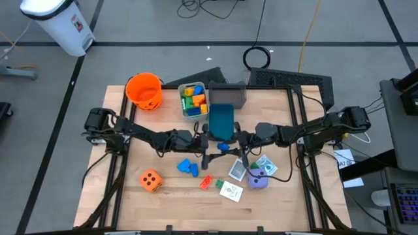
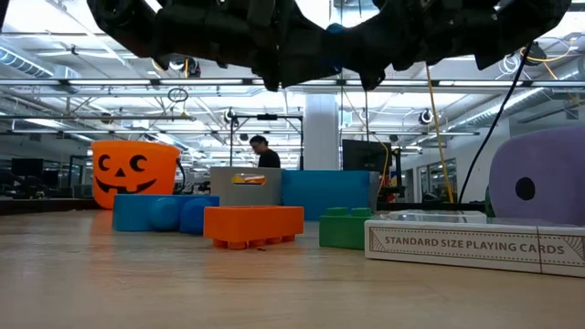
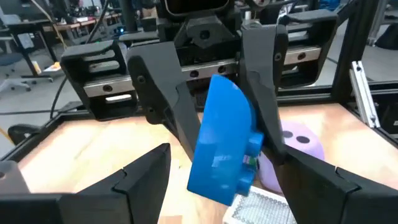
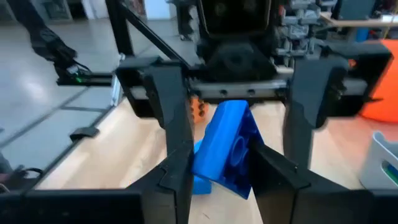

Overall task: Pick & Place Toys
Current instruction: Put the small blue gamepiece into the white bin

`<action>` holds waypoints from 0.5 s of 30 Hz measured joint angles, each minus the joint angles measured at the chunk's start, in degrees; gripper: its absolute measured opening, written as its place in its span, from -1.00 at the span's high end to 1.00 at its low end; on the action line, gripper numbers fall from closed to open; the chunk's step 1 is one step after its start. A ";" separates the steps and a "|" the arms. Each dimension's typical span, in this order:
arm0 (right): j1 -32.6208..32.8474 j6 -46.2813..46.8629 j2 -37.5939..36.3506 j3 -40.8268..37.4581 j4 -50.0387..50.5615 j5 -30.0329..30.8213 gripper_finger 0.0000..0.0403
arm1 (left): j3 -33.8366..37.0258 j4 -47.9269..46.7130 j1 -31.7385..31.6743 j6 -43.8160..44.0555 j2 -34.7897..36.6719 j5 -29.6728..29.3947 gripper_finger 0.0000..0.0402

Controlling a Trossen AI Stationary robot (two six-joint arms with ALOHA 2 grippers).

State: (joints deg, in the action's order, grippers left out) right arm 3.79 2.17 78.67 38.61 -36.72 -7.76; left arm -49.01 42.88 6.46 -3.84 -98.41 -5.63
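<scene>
Blue block (image 3: 224, 143) is clamped between the right gripper's (image 4: 221, 177) fingers, held above mid-table with its long axis steeply tilted. The left gripper (image 3: 222, 154) faces it nose to nose, fingers spread wide on either flank of the block without touching it. A blue bin (image 1: 221, 121) lies just beside both grippers.

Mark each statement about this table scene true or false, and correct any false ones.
1. The right gripper grips a blue block. True.
2. The left gripper is shut on that block. False: its fingers are open, one on either side of it.
3. The grey bin holds coloured blocks. True.
4. The orange die lies in the grey bin. False: it sits on the table, outside the bin.
</scene>
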 joint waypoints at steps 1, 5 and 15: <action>0.20 0.06 -0.02 0.00 -0.40 -0.02 0.39 | -0.02 0.18 0.00 0.00 0.02 -0.06 -0.41; 0.57 -0.23 -0.02 0.00 -0.56 0.21 0.39 | -0.02 0.69 0.07 -0.08 0.13 0.09 -0.41; 0.50 0.08 -0.08 0.00 0.08 0.69 0.38 | 0.02 0.29 0.07 -0.59 0.26 -0.42 0.05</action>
State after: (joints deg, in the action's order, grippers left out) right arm 4.29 2.25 78.59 38.61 -36.64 -7.07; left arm -48.99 43.18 6.52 -4.43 -98.15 -6.05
